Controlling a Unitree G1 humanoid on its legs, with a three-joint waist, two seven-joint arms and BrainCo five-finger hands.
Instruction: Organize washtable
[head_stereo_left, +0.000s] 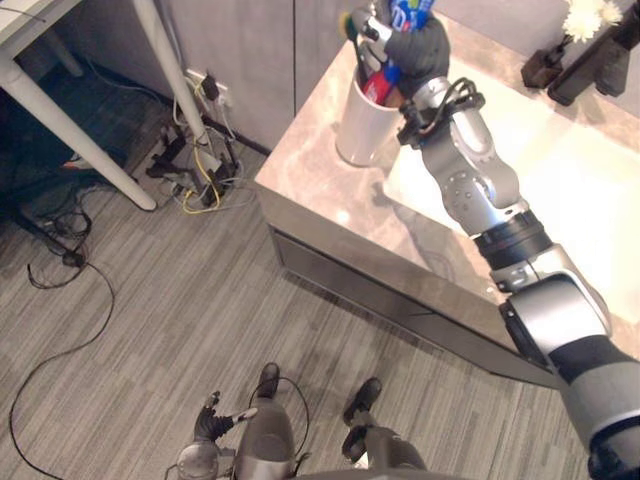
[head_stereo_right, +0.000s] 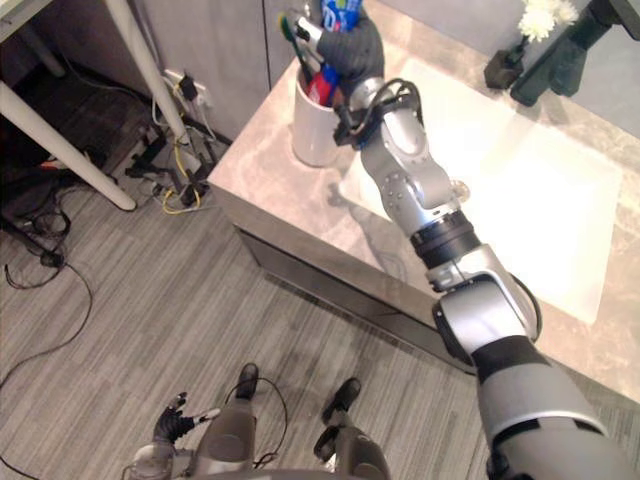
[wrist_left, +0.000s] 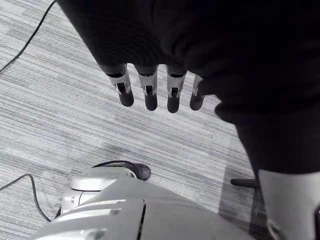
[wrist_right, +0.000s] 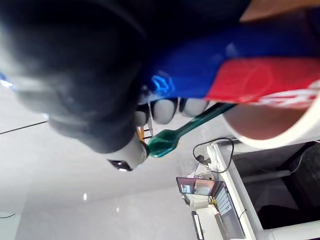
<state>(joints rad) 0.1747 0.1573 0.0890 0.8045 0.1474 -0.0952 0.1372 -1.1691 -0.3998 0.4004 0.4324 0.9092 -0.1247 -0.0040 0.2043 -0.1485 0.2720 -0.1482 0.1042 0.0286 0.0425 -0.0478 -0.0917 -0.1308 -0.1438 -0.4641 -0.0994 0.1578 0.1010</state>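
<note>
Left eye view: my right hand (head_stereo_left: 415, 45) is up at one o'clock, over the white cup (head_stereo_left: 360, 125) that stands on the corner of the worktop (head_stereo_left: 310, 165), just beside the sink (head_stereo_left: 570, 190). My fingers are curled round a blue and red tube (head_stereo_left: 378, 86), whose lower end seems to be inside the cup already. A green toothbrush (head_stereo_left: 352, 20) stands in there too. At two o'clock from the cup, well apart, are the flowers (head_stereo_left: 588, 15) and the dark tap (head_stereo_left: 600, 60). My left hand (head_stereo_left: 212, 420) hangs low at seven o'clock

Right eye view: same layout. The worktop around the cup looks bare, so I judge the tidying nearly done, with only the letting go left

Left wrist view: my fingers (wrist_left: 150, 95) are straight and relaxed over the floor (wrist_left: 60, 100), holding nothing

Right wrist view: my fingers (wrist_right: 165, 110) wrap the tube, with the cup's rim just beyond and the toothbrush alongside
</note>
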